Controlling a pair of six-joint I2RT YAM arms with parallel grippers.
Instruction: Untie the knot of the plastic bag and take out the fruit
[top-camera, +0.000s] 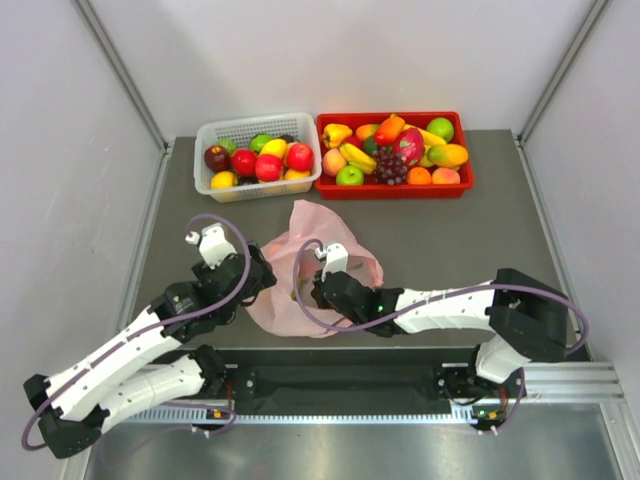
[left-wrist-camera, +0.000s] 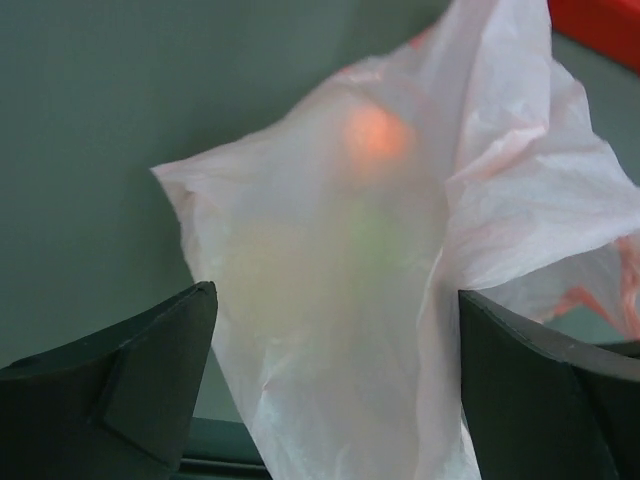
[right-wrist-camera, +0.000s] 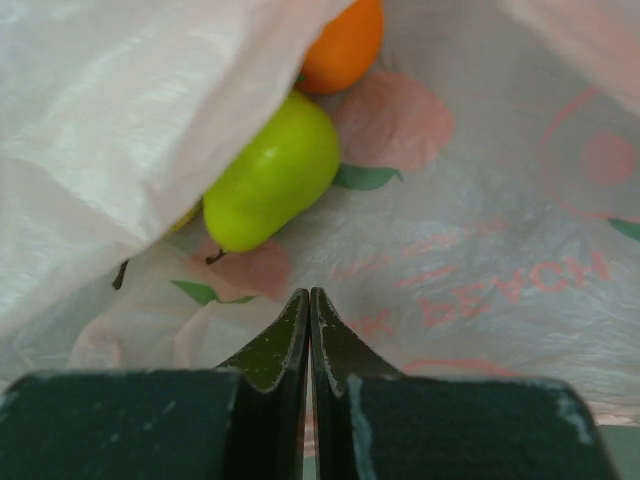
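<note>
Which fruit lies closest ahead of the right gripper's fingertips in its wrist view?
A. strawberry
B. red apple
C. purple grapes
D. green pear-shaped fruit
D: the green pear-shaped fruit lies just beyond the shut right gripper, on the plastic bag, with an orange fruit behind it.

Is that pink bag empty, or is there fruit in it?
Not empty: a green pear and an orange fruit lie inside the plastic bag.
</note>
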